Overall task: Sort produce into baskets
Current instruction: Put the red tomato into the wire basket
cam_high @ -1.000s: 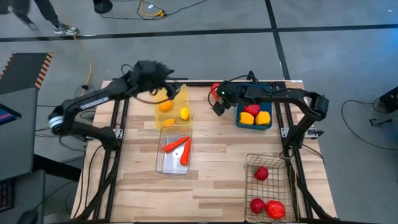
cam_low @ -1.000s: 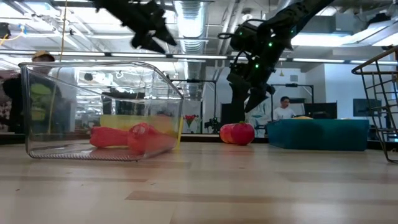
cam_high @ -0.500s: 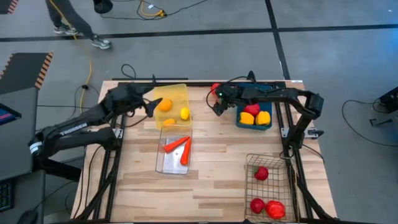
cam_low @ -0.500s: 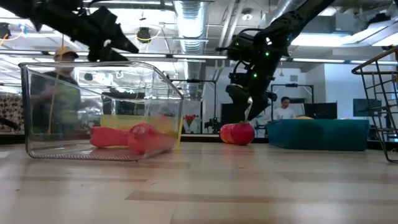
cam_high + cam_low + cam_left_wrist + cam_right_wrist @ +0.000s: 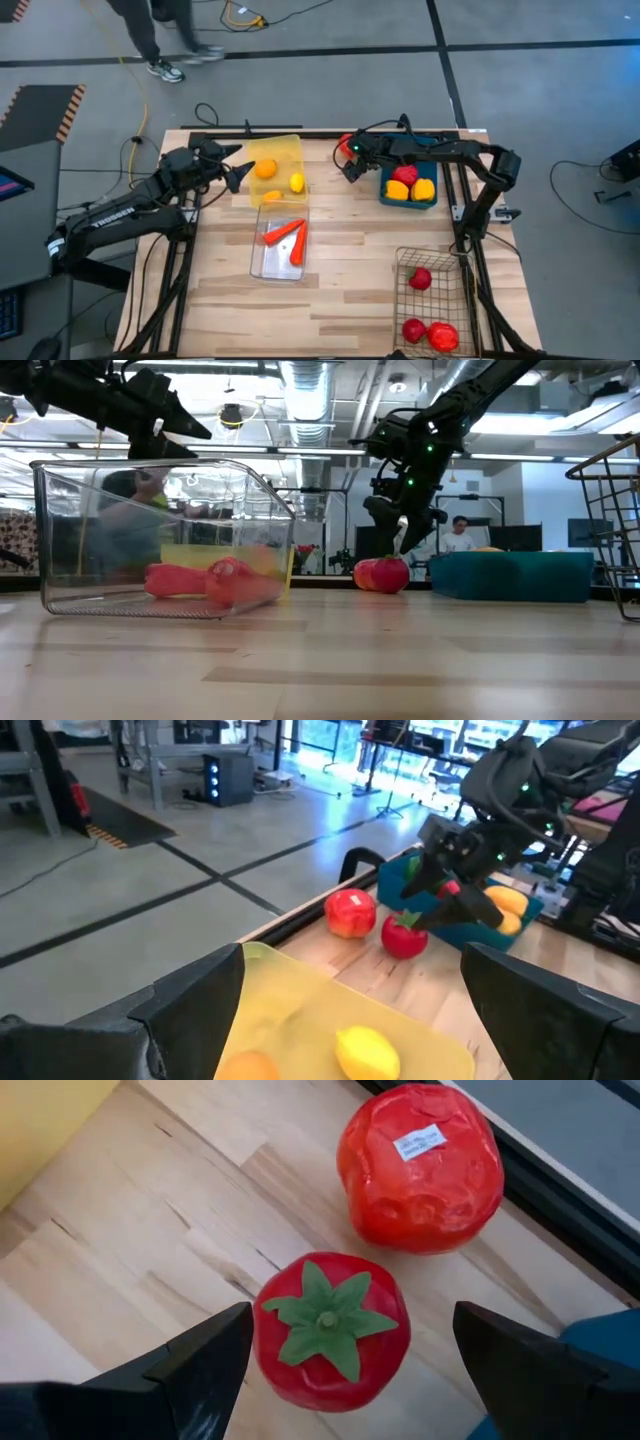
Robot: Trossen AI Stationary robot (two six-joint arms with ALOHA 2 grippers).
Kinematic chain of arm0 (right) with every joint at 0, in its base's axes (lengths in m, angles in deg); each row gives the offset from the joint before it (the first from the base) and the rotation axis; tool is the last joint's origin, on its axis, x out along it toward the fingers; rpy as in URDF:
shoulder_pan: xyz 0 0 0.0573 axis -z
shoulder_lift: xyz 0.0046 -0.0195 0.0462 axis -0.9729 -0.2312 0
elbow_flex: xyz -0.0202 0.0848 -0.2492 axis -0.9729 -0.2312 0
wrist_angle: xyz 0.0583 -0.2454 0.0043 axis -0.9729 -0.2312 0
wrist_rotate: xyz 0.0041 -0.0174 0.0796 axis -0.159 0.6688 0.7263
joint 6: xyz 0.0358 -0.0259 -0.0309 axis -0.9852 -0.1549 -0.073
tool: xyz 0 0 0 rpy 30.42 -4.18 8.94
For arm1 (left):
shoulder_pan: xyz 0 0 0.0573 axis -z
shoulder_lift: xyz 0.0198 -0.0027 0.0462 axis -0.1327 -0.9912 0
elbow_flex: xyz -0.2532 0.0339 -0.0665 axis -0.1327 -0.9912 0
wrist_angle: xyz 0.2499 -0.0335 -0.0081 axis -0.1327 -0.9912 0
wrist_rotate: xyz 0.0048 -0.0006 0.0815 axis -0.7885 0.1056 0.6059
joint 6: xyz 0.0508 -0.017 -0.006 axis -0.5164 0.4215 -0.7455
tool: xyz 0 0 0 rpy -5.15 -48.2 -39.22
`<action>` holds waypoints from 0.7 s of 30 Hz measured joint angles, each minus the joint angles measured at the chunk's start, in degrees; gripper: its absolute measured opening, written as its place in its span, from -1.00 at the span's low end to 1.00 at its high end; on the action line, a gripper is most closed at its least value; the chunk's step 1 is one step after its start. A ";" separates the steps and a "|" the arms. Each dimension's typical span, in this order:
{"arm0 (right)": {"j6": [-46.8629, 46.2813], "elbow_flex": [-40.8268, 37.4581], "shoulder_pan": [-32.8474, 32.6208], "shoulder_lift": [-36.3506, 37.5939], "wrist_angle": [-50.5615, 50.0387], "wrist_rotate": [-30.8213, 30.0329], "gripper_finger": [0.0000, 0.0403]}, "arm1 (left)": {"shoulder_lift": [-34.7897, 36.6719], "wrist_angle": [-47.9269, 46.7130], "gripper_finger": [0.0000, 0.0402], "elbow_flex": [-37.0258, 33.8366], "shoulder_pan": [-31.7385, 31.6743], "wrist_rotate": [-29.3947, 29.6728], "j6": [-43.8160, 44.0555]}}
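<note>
My right gripper (image 5: 340, 1370) hangs directly over the red tomato (image 5: 331, 1331) with the green calyx, fingers spread to either side of it, gripping nothing. That tomato stands on the table (image 5: 340, 260) just beside the dark blue bin (image 5: 408, 186), with a second red fruit (image 5: 420, 1168) close behind it at the table edge. My left gripper (image 5: 237, 176) hovers beside the yellow bin (image 5: 284, 150), on the side away from the blue bin, fingers spread and empty. The yellow bin holds an orange (image 5: 265, 169) and a lemon (image 5: 296, 182).

Glossy plastic tomato (image 5: 330, 1330), pale wood table (image 5: 340, 290), wire-mesh basket (image 5: 440, 262)
</note>
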 joint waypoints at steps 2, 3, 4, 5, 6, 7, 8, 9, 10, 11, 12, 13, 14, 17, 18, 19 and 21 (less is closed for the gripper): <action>-0.79 0.00 -0.04 0.00 -0.14 0.09 0.85 | -0.08 -0.06 0.79 0.00 0.02 -0.20 0.02; -0.82 0.00 -0.04 0.00 -0.11 0.09 0.85 | -0.12 -0.17 0.79 0.00 0.00 -0.39 0.11; -0.81 0.00 -0.07 0.00 -0.04 0.09 0.85 | -0.14 -0.27 0.79 0.00 0.00 -0.39 0.17; -1.09 0.00 -0.07 0.00 -0.04 0.10 0.85 | -0.13 -0.25 0.79 0.00 0.02 -0.39 0.17; -1.63 0.00 -0.07 0.00 -0.08 0.10 0.85 | -0.10 -0.23 0.79 0.00 0.02 -0.39 0.19; -2.11 0.00 -0.07 0.00 -0.12 0.13 0.85 | -0.10 -0.23 0.79 0.00 0.00 -0.39 0.23; -2.54 0.00 -0.07 0.00 -0.12 0.14 0.85 | -0.11 -0.23 0.79 0.00 0.01 -0.39 0.24; -3.10 0.00 -0.07 0.00 -0.08 0.14 0.85 | -0.12 -0.25 0.79 0.00 0.00 -0.39 0.24; -3.56 0.00 -0.07 0.00 -0.09 0.14 0.85 | -0.12 -0.25 0.79 0.00 0.02 -0.43 0.24; -3.59 0.00 -0.07 0.00 -0.10 0.14 0.85 | -0.12 -0.24 0.79 0.00 0.02 -0.42 0.24; -3.61 0.00 -0.07 0.00 -0.16 0.10 0.85 | -0.12 -0.25 0.79 0.00 0.02 -0.43 0.24; -3.64 0.00 -0.07 0.00 -0.26 0.09 0.85 | -0.12 -0.25 0.79 0.00 0.02 -0.43 0.24; -3.72 0.00 0.04 0.00 -0.27 0.09 0.85 | -0.12 -0.25 0.79 0.00 0.01 -0.43 0.24; -3.75 0.00 0.04 0.00 -0.27 0.09 0.85 | -0.12 -0.25 0.79 0.00 0.02 -0.45 0.24; -3.75 0.00 0.04 0.00 -0.25 0.09 0.85 | -0.12 -0.25 0.79 0.00 0.02 -0.45 0.24; -3.75 0.00 0.04 0.00 -0.25 0.09 0.85 | -0.12 -0.25 0.79 0.00 0.02 -0.48 0.24; -3.75 0.00 0.04 -0.57 0.06 -0.25 0.85 | -0.12 -0.25 0.79 0.00 0.02 -0.48 0.24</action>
